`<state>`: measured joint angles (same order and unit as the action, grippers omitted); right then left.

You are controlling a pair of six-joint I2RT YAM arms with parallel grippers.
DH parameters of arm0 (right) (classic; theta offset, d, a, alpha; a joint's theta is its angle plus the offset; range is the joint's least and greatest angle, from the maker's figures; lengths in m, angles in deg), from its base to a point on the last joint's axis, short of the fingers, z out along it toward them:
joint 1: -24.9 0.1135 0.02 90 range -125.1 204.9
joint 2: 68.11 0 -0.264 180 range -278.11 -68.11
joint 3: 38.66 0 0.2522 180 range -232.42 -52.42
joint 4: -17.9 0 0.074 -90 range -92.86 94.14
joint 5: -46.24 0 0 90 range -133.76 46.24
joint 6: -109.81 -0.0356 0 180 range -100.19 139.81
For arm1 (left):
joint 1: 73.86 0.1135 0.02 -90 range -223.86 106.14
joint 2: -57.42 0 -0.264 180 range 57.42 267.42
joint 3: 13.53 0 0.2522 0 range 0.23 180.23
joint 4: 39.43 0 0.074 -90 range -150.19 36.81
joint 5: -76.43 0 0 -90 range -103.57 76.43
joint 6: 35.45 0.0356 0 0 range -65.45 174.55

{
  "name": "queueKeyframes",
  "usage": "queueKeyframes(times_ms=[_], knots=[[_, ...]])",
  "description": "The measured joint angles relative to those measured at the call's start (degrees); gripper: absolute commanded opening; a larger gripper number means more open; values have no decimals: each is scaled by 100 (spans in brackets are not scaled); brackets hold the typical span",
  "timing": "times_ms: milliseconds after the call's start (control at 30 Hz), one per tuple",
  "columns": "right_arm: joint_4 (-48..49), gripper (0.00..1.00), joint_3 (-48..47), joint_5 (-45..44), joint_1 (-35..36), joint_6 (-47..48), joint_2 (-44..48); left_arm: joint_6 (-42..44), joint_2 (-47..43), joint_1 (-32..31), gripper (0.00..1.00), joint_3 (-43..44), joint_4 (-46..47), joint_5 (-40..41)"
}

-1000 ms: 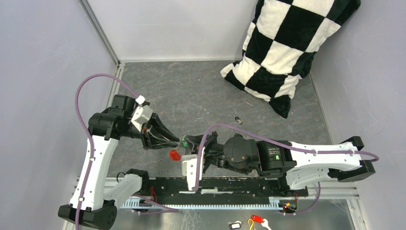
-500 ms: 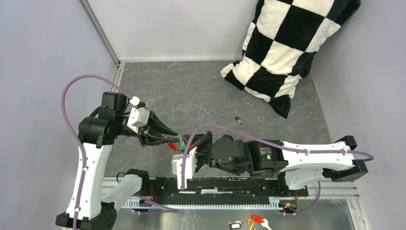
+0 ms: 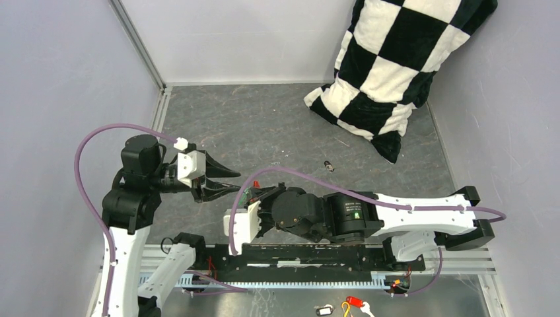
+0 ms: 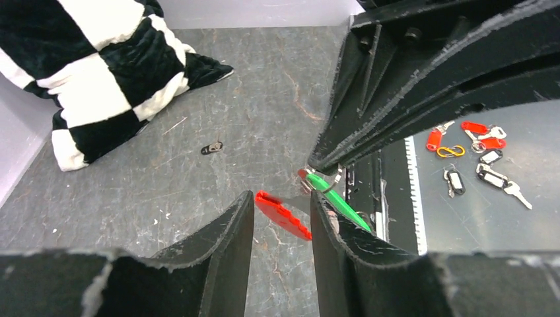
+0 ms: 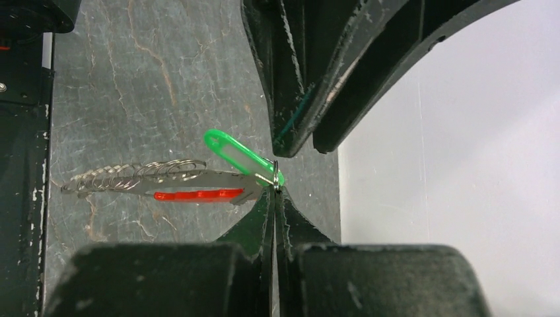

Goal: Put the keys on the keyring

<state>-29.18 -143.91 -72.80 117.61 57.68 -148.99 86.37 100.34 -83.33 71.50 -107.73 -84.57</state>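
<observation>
Left wrist view, read from the left: first the checkered pillow [image 4: 99, 72], then the dark metal key [image 4: 212, 148] lying alone on the table [image 4: 165, 191], well apart from both claws. Next, your left gripper [image 4: 282, 198] stands spread, the red key [image 4: 284, 216] beyond its fingertips, long axis slanting down to the right. Just beside it the green key [image 4: 338, 199] slants the same way. Both seem to hang from the keyring [image 5: 125, 178], whose end ring the right gripper [image 5: 275, 195] pinches tight. I judge the dark metal key is not yet threaded, and only your left claw is free to fetch it.
</observation>
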Motion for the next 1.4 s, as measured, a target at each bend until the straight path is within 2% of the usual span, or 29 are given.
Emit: queueKeyframes(times_ms=[233, 1067, 1400], knots=[[-136, 0, -203, -20, 0, -127, -170, -310, -26, 0, 43, -160, 258, 105], [214, 0, -116, -83, -2, -407, -157, -529, -328, -2, 41, -319, -229, 146], [229, 0, -133, -59, -9, -485, -168, -1578, -684, -2, 38, -732, 732, 608]])
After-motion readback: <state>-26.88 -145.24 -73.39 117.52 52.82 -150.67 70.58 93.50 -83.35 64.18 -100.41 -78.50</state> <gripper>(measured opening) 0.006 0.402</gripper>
